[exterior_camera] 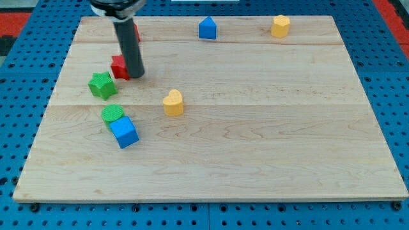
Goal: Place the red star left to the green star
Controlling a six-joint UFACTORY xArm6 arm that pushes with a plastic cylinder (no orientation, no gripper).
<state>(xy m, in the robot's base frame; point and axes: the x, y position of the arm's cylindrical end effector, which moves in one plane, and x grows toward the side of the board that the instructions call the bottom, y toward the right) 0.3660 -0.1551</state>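
Note:
The red star point(119, 66) lies at the board's upper left, partly hidden behind my rod. My tip point(136, 75) touches the red star's right side. The green star point(101, 85) sits just below and to the left of the red star, nearly touching it.
A green cylinder point(112, 114) and a blue cube point(124, 132) sit together below the green star. A yellow heart point(173, 103) lies near the middle. A blue house-shaped block point(207, 28) and a yellow hexagonal block point(280, 25) stand along the top edge. A red block point(136, 32) peeks from behind the rod.

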